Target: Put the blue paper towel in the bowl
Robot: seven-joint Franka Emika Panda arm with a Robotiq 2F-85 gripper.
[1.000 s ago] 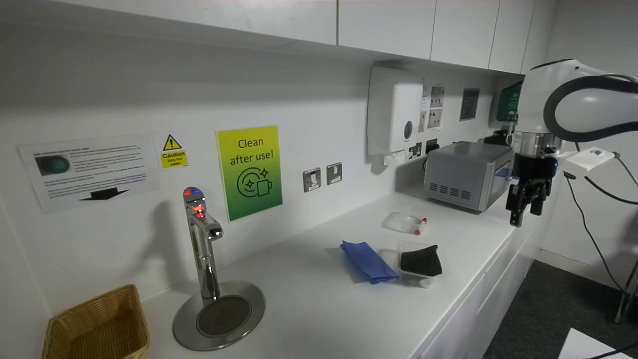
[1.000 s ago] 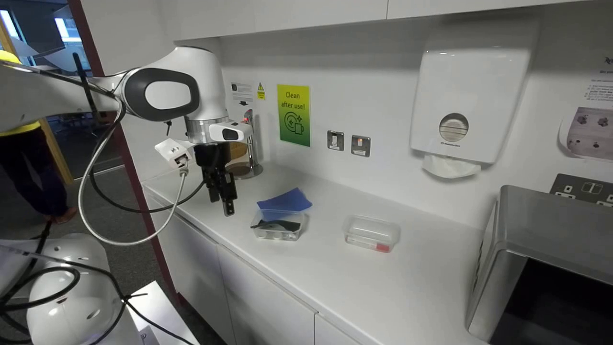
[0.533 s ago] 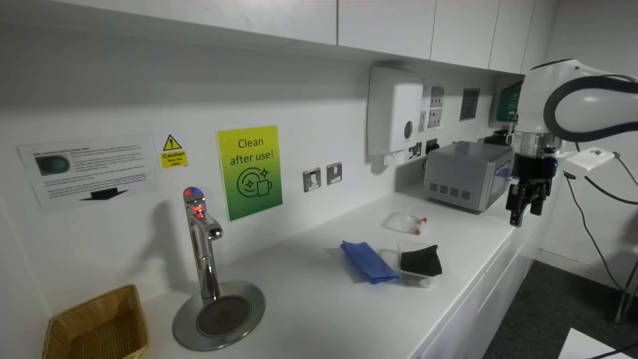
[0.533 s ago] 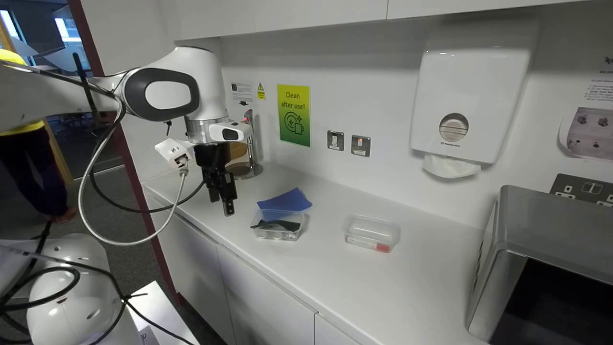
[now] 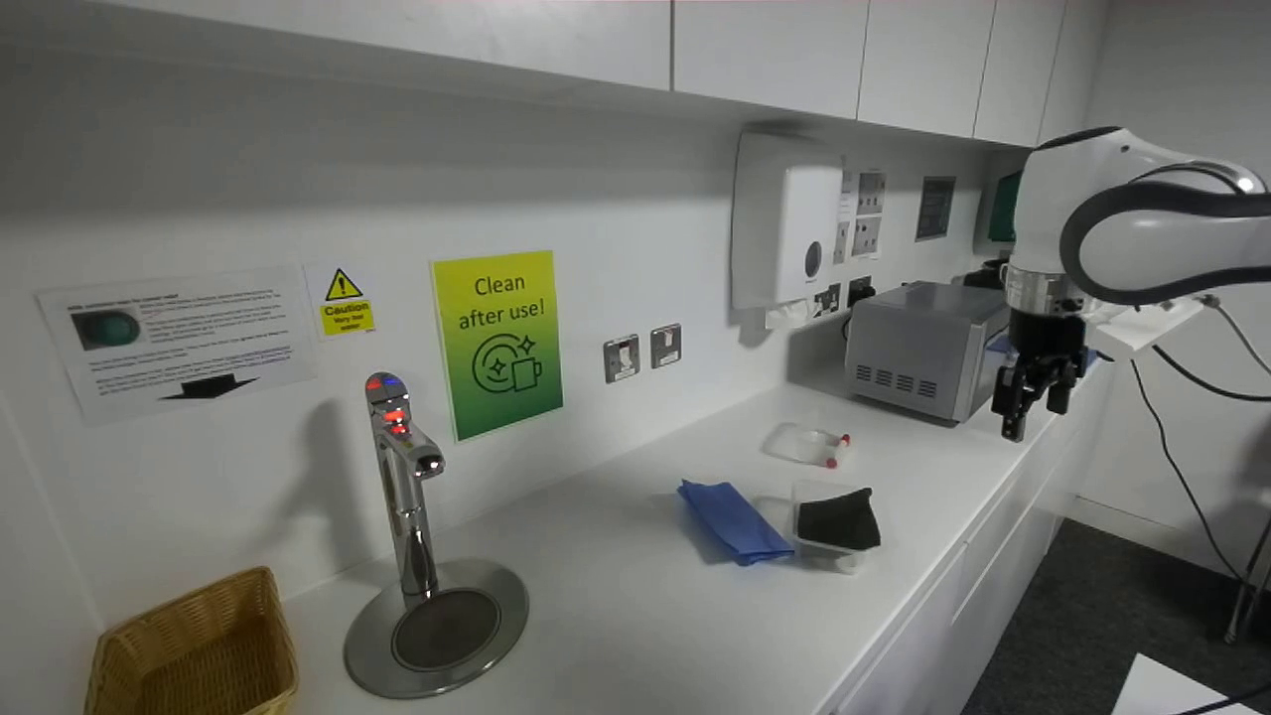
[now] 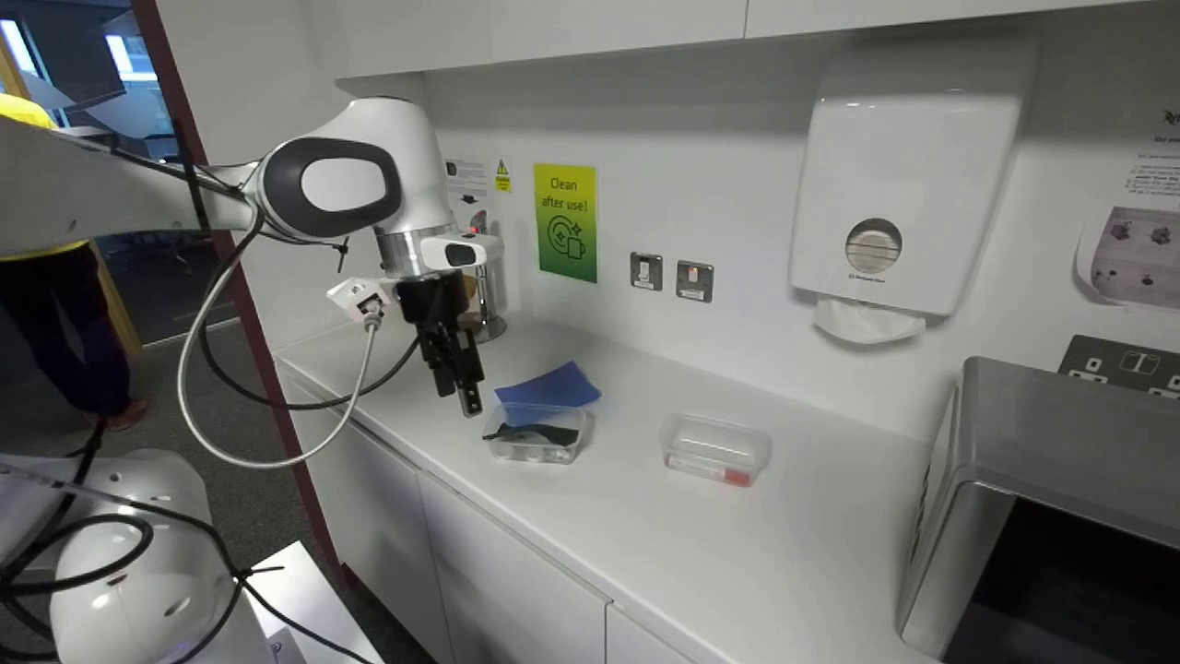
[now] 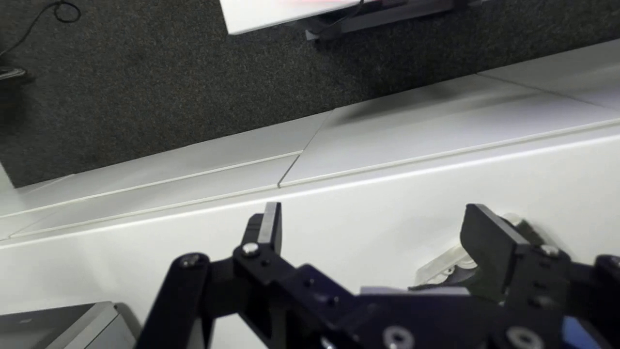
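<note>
Reaching the blue paper towel (image 5: 737, 523) seems the present step, so the gripper (image 7: 374, 212) (spread wide, holding nothing) must next cross over and descend.

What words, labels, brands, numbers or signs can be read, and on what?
"Clean after use!": green poster
"!" and "Caution": hazard label; smaller words below blurred, apparently "Very hot water"
Too small or blurred to read: arrow notice
Too small to read: dispenser logo
Too small to read: photo notice
Too small to read: dark sign
No numbers legible.
</note>
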